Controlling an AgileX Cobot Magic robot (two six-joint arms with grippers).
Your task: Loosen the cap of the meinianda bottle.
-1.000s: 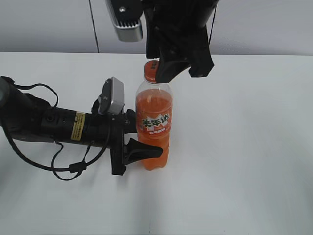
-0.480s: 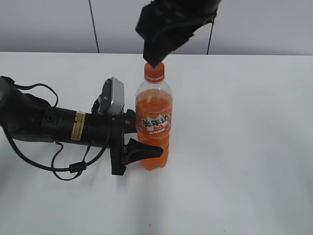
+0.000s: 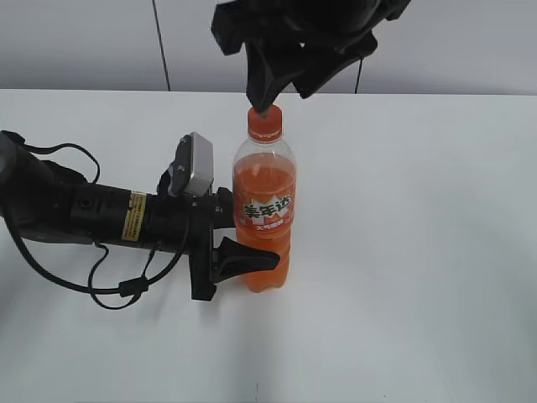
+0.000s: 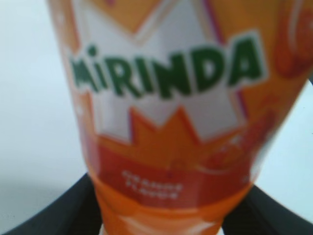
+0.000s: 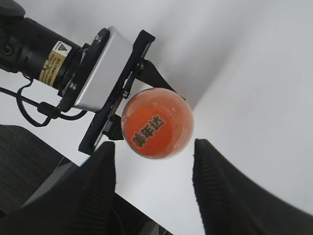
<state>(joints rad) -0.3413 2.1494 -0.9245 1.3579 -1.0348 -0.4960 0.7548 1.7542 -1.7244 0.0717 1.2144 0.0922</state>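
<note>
The meinianda bottle [image 3: 264,220] stands upright on the white table, full of orange drink, with its orange cap [image 3: 265,123] on top. My left gripper [image 3: 245,243] lies flat along the table from the left and is shut on the bottle's lower body. In the left wrist view the label [image 4: 168,93] fills the frame, with a black finger on each side of my left gripper [image 4: 161,223]. My right gripper [image 3: 281,88] hangs open just above the cap, its tips at cap height. In the right wrist view the cap [image 5: 156,125] lies at my right gripper [image 5: 152,147], between the spread fingertips [image 5: 105,161], which do not close on it.
The left arm's body and looping cables [image 3: 92,222] lie on the table's left half. A grey wall with a vertical seam [image 3: 161,42] stands behind the table's far edge. The white table top [image 3: 419,252] lies to the right of the bottle.
My right gripper has turned above the cap, and its fingers now spread over the cap's top. The bottle and the left arm have not moved.
</note>
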